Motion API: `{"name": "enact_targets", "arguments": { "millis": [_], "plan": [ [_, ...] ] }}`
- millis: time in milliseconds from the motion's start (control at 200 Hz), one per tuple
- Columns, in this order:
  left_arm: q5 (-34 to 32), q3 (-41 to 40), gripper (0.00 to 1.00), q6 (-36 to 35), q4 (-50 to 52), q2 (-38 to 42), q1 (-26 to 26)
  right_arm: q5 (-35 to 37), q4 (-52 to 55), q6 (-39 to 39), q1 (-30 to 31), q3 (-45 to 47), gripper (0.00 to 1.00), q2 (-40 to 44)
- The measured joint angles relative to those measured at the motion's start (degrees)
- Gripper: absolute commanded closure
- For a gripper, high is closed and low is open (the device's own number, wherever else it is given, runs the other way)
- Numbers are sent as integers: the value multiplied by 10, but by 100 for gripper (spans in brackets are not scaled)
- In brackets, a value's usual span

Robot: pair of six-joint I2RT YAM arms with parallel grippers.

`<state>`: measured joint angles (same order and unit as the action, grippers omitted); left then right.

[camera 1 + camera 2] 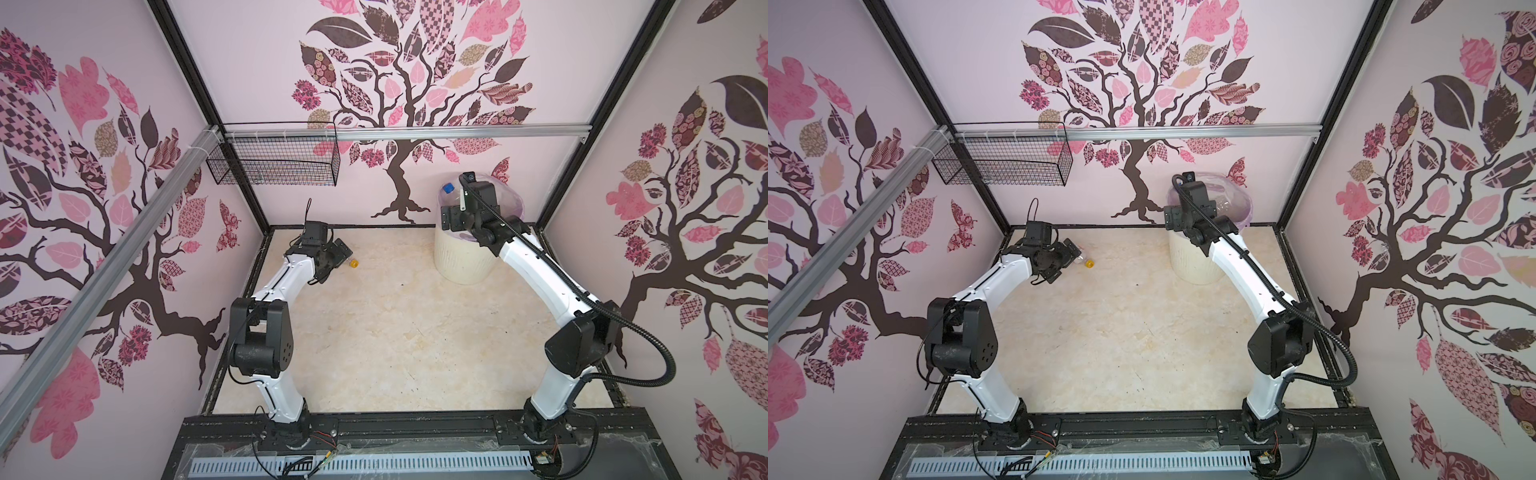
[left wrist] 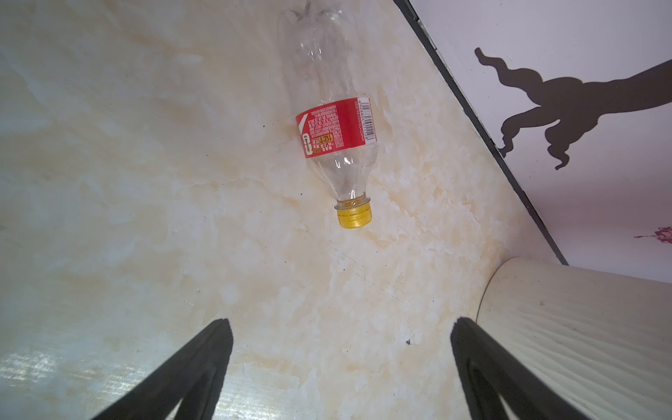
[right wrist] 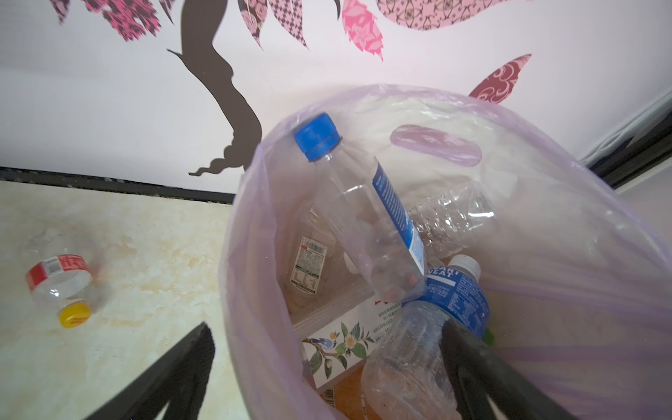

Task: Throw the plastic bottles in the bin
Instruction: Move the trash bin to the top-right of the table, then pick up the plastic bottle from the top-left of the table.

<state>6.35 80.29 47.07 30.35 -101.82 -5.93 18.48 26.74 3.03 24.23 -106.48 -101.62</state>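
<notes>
Left pincer (image 2: 342,323): wide, empty, near the yellow-capped bottle (image 2: 336,127) lying on the table (image 1: 395,332).
Right pincer (image 3: 329,327): wide, empty, above the bin (image 1: 463,262).

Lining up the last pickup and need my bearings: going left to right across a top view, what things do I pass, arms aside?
wire mesh basket → yellow-capped bottle → bin

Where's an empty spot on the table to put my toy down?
The middle of the table is bare, from the near edge up to the bin. Crowded: the far left corner, where the yellow-capped bottle lies by the left gripper, and the bin, where the right gripper hangs.
</notes>
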Motion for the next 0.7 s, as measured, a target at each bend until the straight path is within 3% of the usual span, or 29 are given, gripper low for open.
{"name": "enact_targets", "arguments": {
  "millis": [135, 380, 701],
  "plan": [
    [-5, -2, 2, -7, 4, 3, 1, -16, -4, -3, 26, -12, 1, 16],
    [-22, -2, 2, -3, 7, -5, 4, -72, -30, -12, 132, -33, 0, 40],
    [-37, 6, 5, 42, 4, -96, 15, -141, -67, 35, 136, 47, 0, 23]
  ]
}}
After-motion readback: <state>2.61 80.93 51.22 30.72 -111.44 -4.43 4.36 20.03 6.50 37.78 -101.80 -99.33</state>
